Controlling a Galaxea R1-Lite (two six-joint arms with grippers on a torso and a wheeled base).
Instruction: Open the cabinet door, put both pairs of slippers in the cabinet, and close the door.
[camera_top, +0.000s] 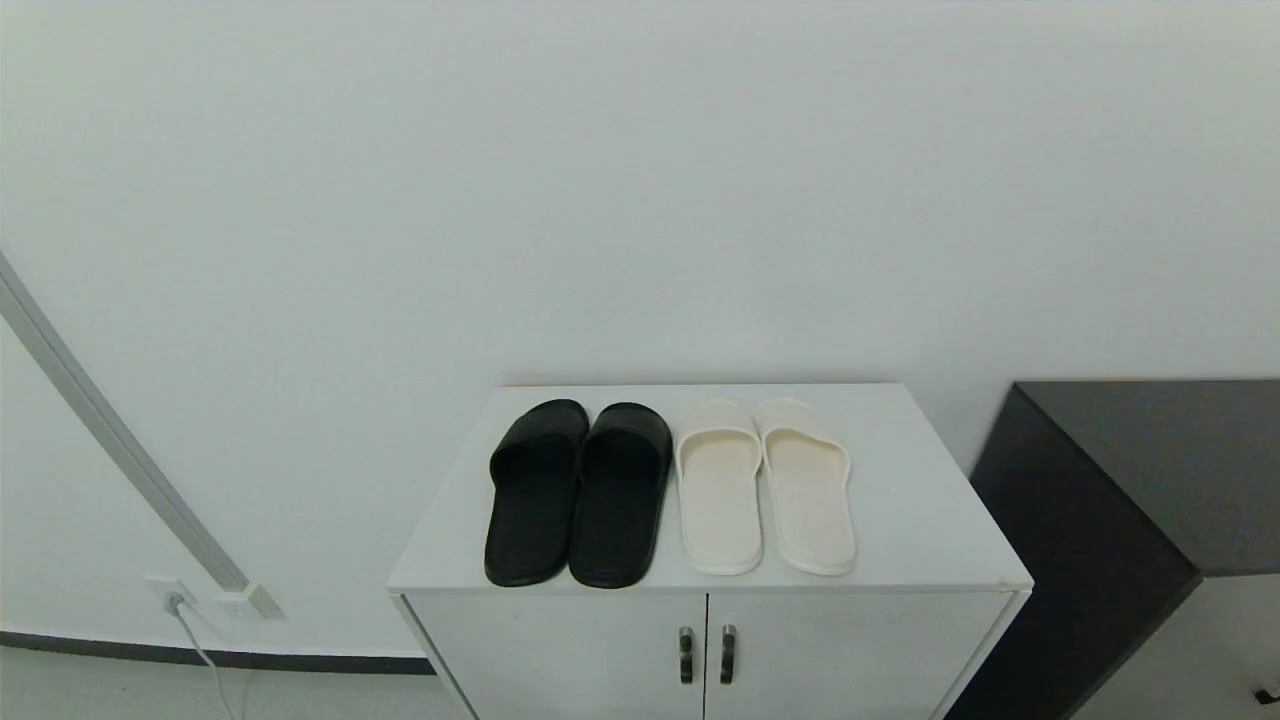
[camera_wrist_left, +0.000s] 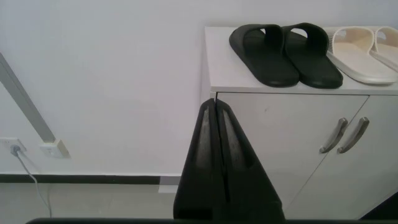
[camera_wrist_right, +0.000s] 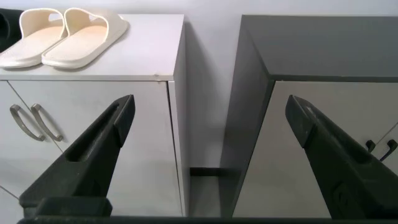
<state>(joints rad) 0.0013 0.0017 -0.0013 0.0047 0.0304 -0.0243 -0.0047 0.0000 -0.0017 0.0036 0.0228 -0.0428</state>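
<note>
A white cabinet stands against the wall with both doors closed and two metal handles at the middle. On its top lie a black pair of slippers and, to their right, a cream pair of slippers, toes toward the wall. In the left wrist view my left gripper is shut, with its fingers pressed together, and it hangs off the cabinet's front left corner, below the black slippers. My right gripper is open and empty, off the cabinet's right side, away from the handles and the cream slippers.
A dark grey cabinet stands close to the right of the white one, with a narrow gap between them. A wall socket with a cable and a slanted cable duct are on the wall at the left.
</note>
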